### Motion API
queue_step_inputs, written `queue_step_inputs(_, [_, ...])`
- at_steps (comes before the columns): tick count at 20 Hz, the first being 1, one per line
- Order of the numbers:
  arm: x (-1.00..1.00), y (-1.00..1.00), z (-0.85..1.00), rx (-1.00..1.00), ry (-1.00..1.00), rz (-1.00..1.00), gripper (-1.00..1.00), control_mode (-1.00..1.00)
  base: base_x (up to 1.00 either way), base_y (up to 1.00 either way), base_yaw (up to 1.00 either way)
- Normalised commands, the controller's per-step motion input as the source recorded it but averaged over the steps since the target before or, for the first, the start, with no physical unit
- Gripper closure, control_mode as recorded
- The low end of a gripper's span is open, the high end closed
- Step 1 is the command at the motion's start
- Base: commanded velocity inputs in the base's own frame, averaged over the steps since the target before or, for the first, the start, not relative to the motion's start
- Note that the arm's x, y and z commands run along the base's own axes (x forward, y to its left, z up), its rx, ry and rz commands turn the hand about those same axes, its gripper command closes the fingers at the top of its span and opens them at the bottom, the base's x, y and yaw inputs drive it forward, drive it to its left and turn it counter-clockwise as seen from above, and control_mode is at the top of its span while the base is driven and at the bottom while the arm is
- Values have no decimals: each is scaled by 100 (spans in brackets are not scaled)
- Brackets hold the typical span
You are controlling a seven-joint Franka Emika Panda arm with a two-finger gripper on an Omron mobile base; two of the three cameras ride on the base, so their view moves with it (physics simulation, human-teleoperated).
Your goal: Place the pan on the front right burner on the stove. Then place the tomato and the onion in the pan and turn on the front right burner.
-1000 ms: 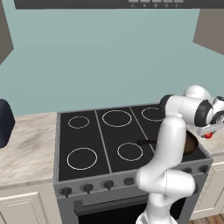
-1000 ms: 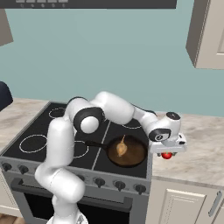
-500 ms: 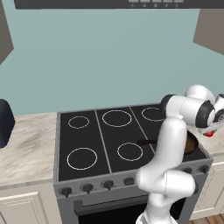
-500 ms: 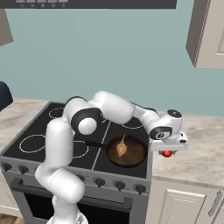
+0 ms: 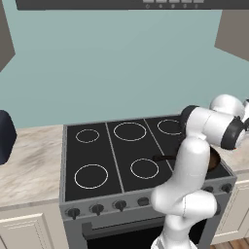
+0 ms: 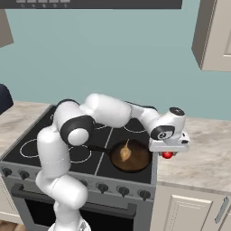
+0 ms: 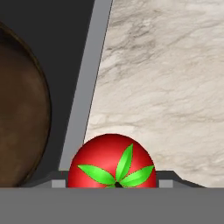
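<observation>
While the left base view has the arm screening most of the pan [image 5: 214,159], its handle pokes left over the stove [image 5: 97,151] near the front right burner.

From the right base view, the pan sits on that burner with the onion [image 6: 126,153] inside, and the gripper [image 6: 168,153] hangs just off the stove's right edge, clenched on the tomato [image 6: 167,155].

Seen from the hand, the tomato sits between the fingertips above the marble counter [image 7: 175,78], with the pan's rim alongside.

Step 2 is underway; next, I judge, comes a carry over the pan.
</observation>
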Motion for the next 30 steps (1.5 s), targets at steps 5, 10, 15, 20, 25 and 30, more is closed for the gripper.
queue_step_inputs(5, [-20,65,14,-3,0,-1,100,-100,0,0,0])
queue_step_inputs(10, [-3,63,8,-5,0,0,100,-100,0,0,0])
queue_step_inputs(15, [0,45,0,0,0,0,100,-100,0,0,0])
queue_step_inputs(20, [0,22,-5,0,3,0,100,-100,0,0,0])
queue_step_inputs(25, [0,3,-20,0,12,0,100,-100,0,0,0])
queue_step_inputs(30, [0,0,-18,0,13,0,100,-100,0,0,0])
